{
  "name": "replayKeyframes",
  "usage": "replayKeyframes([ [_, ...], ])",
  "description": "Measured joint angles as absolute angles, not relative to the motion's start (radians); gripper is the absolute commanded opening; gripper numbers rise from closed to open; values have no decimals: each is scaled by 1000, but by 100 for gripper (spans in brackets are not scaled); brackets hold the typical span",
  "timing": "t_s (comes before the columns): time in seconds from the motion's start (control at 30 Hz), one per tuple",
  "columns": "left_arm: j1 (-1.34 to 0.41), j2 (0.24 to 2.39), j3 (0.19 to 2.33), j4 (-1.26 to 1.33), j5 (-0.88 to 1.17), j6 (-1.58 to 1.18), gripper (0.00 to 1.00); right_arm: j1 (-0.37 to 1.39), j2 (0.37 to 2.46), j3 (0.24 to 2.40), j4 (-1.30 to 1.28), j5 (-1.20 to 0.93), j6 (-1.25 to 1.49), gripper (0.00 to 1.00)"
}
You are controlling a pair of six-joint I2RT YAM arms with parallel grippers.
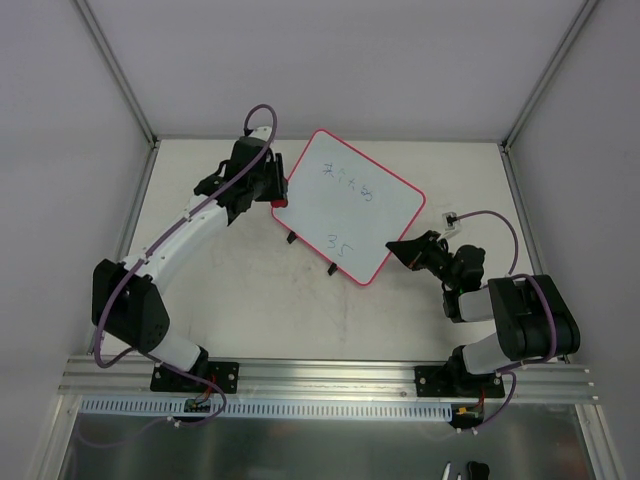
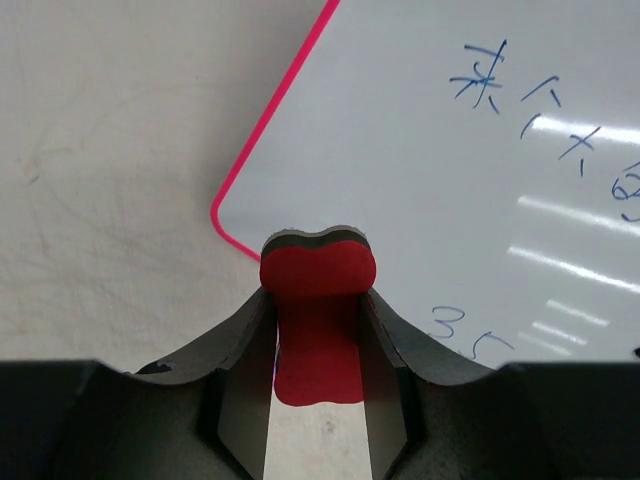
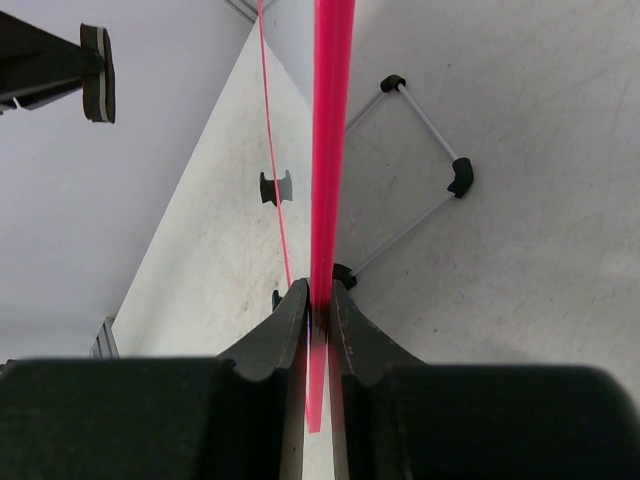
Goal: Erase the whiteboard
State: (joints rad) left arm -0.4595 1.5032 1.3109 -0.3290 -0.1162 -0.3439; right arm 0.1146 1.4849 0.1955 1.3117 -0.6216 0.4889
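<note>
The whiteboard [image 1: 345, 205] lies slanted mid-table, white with a pink-red rim and dark handwriting near its far end and near edge. My left gripper [image 1: 272, 193] is at the board's left corner, shut on a red eraser [image 2: 315, 320]. The eraser's dark-backed tip [image 2: 315, 245] sits over that corner of the whiteboard [image 2: 450, 180]. My right gripper [image 1: 402, 250] is at the board's right edge. Its jaws are shut on the pink rim [image 3: 332, 150], which the right wrist view shows edge-on between the fingertips [image 3: 300, 310].
Two small black clips [image 1: 292, 238] [image 1: 331, 268] stick out from the board's near edge. A thin wire frame with black corner pieces [image 3: 420, 170] shows beside the rim. A small white part with a purple cable [image 1: 452, 220] lies by the right arm. Grey walls enclose the table.
</note>
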Motion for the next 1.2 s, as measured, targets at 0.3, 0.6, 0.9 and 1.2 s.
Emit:
replayKeyframes([
  [0.3,-459,1658,1458,-266,-66,-289,16,115,1485,196,1312,-622,488,0],
  [0.6,-459,1819,1558,-165,-34,-224,20,115,1485,196,1312,-625,489,0],
  [0.9,-459,1953,1703,-127,-23,-222,20,119,1485,199,1311,-626,488,0],
  [1.2,-459,2012,1719,-83,23,-225,19,122,1485,204,1309,-627,486,0],
])
